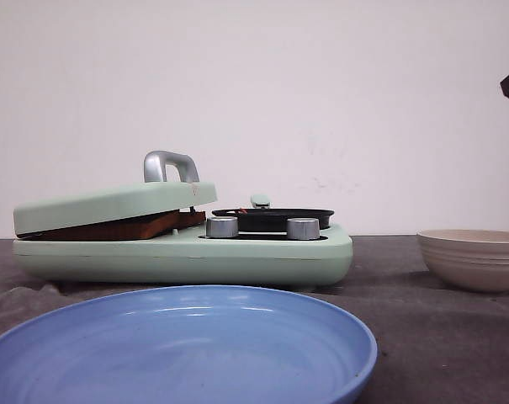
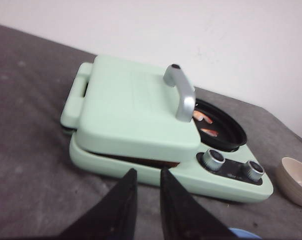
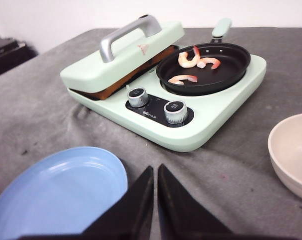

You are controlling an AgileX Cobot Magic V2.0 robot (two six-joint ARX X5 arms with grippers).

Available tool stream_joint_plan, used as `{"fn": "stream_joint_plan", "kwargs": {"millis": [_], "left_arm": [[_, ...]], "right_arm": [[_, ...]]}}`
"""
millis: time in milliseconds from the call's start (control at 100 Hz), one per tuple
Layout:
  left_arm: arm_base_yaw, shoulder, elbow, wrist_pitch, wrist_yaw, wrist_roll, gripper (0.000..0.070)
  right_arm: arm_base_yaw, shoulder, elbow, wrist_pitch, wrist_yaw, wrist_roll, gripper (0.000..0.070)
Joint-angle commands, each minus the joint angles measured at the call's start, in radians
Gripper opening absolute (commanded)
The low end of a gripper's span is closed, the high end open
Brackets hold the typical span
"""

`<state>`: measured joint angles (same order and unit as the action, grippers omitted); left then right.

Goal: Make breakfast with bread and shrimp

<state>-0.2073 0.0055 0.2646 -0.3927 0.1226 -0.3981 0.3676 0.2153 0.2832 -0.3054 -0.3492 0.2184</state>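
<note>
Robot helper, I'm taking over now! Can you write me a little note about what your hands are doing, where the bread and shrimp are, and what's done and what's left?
Left gripper: holds nothing, jaws a little apart, in front of the cooker.
Right gripper: empty, jaws nearly together, between the blue plate and bowl.
Bread: under the lid, only its brown edge shows.
Shrimp: in the black pan.
Done: both are in the cooker.
Left: probably move them onto the plate, which has no food on it.

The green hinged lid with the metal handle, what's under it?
Under the pale green lid an orange-brown bread edge shows in the gap. How many slices there are, and their top faces, stay covered.
</note>
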Motion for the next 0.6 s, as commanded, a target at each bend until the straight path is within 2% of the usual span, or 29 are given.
{"fn": "stream_joint_plan", "kwargs": {"millis": [0,590], "left_arm": [[-0.002,0.000,0.010,-0.015,0.008,-0.068,0.0000],[-0.002,0.000,0.010,-0.027,0.007,-0.063,0.0000]], "right_arm": [[0.007,-0.005,0.003,0.001,0.000,0.082,0.0004],[0.007,-0.004,0.003,0.041,0.004,0.081,0.0004]]}}
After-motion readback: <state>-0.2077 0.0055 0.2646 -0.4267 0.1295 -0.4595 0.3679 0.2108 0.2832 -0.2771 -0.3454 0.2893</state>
